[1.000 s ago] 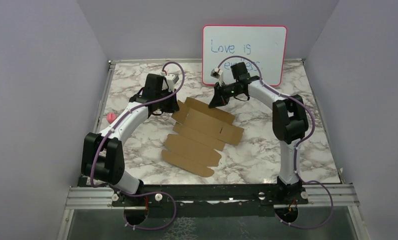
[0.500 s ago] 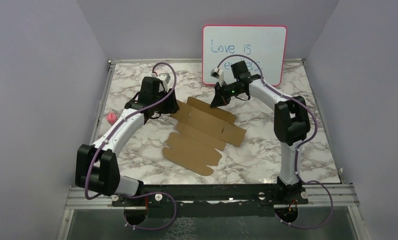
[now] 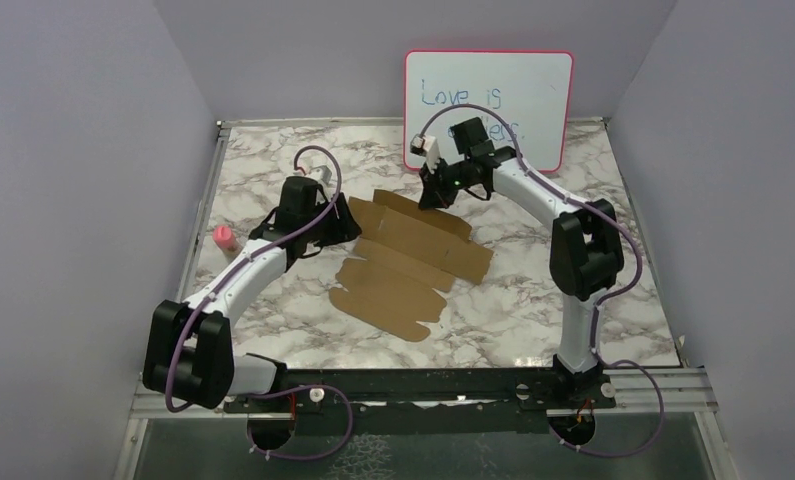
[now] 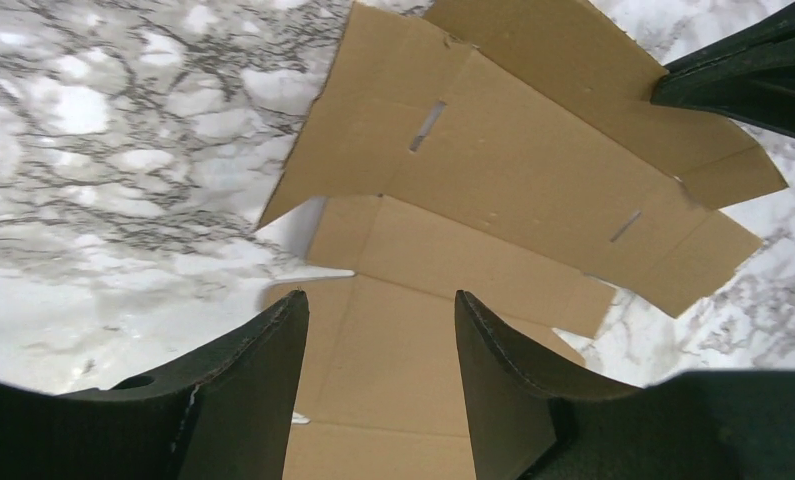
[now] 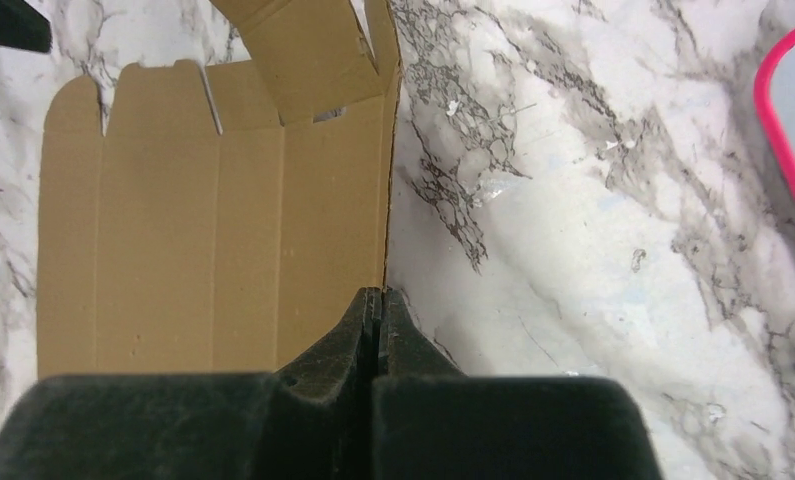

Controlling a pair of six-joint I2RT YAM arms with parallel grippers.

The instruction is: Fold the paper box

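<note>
The paper box [image 3: 405,268] lies unfolded on the marble table as a flat brown die-cut sheet with flaps, creases and slots. My left gripper [image 3: 339,226] hovers at the sheet's left side. In the left wrist view it [image 4: 381,298] stands open, bare cardboard [image 4: 493,180] showing between and beyond the fingers. My right gripper [image 3: 431,196] is at the sheet's far edge. In the right wrist view it [image 5: 377,293] is shut, tips touching the right edge of the cardboard [image 5: 203,230], with nothing visibly between them. That edge casts a shadow on the marble.
A pink-framed whiteboard [image 3: 488,105] with blue writing leans on the back wall just behind the right gripper. A small pink object [image 3: 223,238] sits by the table's left rim. Grey walls close in both sides.
My left gripper has opened and its arm has drawn back toward the near left. The sheet's far-left part has shifted left and lies flatter. The right gripper has edged toward the back, still shut.
</note>
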